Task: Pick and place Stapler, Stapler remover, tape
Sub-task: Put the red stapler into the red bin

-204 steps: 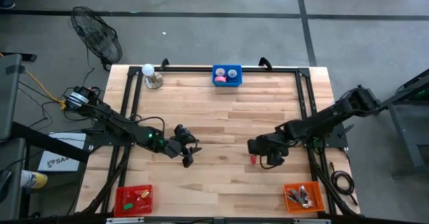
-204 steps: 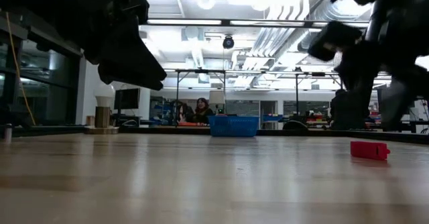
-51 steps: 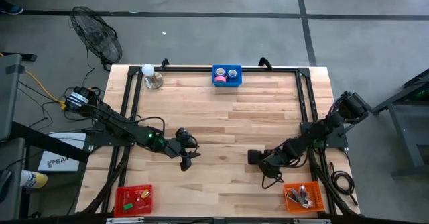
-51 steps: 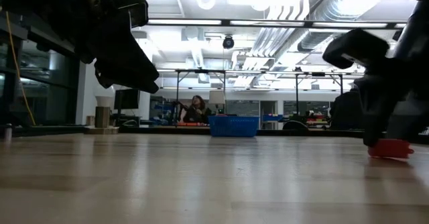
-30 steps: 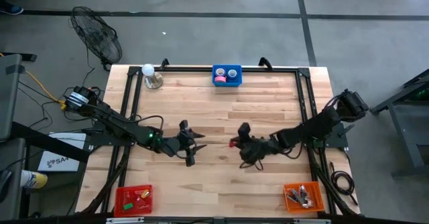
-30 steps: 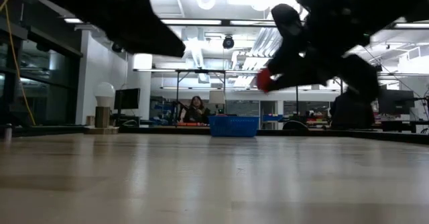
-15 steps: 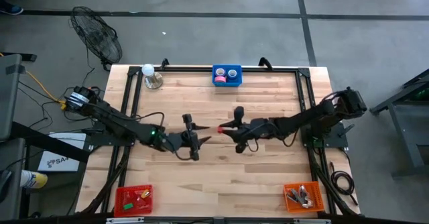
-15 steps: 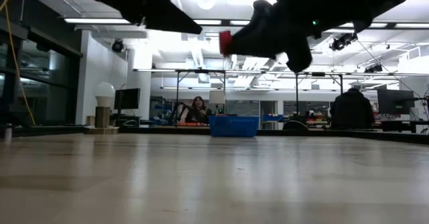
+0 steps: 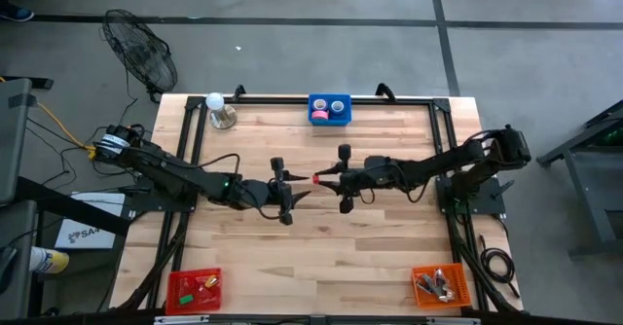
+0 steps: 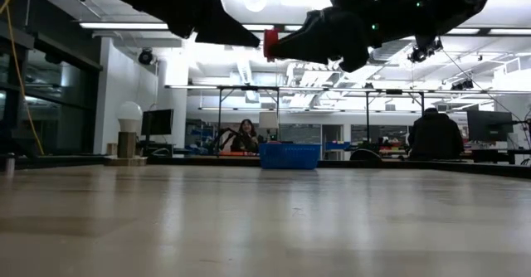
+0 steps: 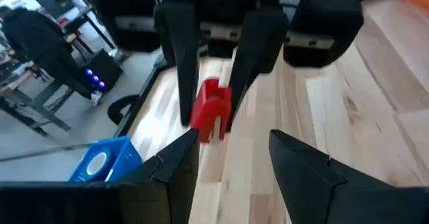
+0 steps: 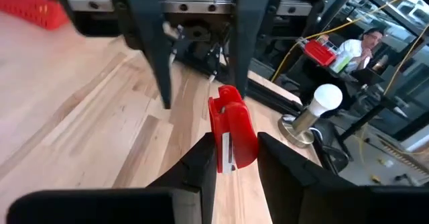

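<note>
Wooden bench point(image 9: 321, 237) below; my right gripper point(image 9: 321, 179), raised mid-bench, clamps the red stapler point(image 12: 231, 138), facing my left gripper point(image 9: 292, 194), fingers apart.

both arms are dark, nearly black, built of slim jointed links with thin black cables looping beside them. the left arm point(image 9: 185, 179) carries a small green light near its wrist (a yellow cable trails from its base). the right arm point(image 9: 438, 166) ends in long, flat, tapering black fingers point(image 12: 151, 43), matte and plain.
</note>
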Tool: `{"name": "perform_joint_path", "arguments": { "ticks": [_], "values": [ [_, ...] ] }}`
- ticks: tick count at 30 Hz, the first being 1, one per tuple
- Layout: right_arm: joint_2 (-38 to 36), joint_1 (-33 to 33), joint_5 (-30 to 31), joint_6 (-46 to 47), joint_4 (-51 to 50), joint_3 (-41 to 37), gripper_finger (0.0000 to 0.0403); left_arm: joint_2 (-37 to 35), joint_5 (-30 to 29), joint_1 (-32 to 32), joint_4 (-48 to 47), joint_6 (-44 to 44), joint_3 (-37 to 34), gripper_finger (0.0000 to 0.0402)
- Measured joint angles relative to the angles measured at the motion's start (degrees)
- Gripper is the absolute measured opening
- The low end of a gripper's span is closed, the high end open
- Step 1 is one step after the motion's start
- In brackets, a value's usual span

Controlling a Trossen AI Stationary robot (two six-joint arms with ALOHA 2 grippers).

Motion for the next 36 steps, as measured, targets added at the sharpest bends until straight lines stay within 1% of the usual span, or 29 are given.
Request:
{"name": "perform_joint_path", "arguments": {
  "ticks": [5,11,17,20,26,36],
  "values": [
    [0.05,-0.87,-4.62,2.38,1.11,0.0,0.0087,0.0,-1.53,0.0,0.98,0.49,-0.02,0.0177],
    [0.11,-0.84,-5.51,3.84,2.79,0.0,0.0087,0.0,-1.51,0.0,1.44,1.87,-0.04,0.0177],
    [0.32,-0.84,-4.87,5.35,2.54,0.0,0.0087,0.0,-1.04,-0.01,1.48,1.87,-0.04,0.0177],
    [1.86,-0.84,-4.16,5.41,2.83,0.0,0.0087,0.0,-1.01,-0.02,1.5,1.87,-0.04,0.0177],
    [5.78,-0.84,-4.07,5.62,6.62,0.39,0.0087,0.0,-1.06,-0.02,1.53,1.87,-0.04,0.0177],
    [6.19,-0.84,-4.68,5.82,6.19,3.13,0.0087,0.0,-1.08,-0.02,1.35,1.86,-0.07,0.0177]
  ]
}}
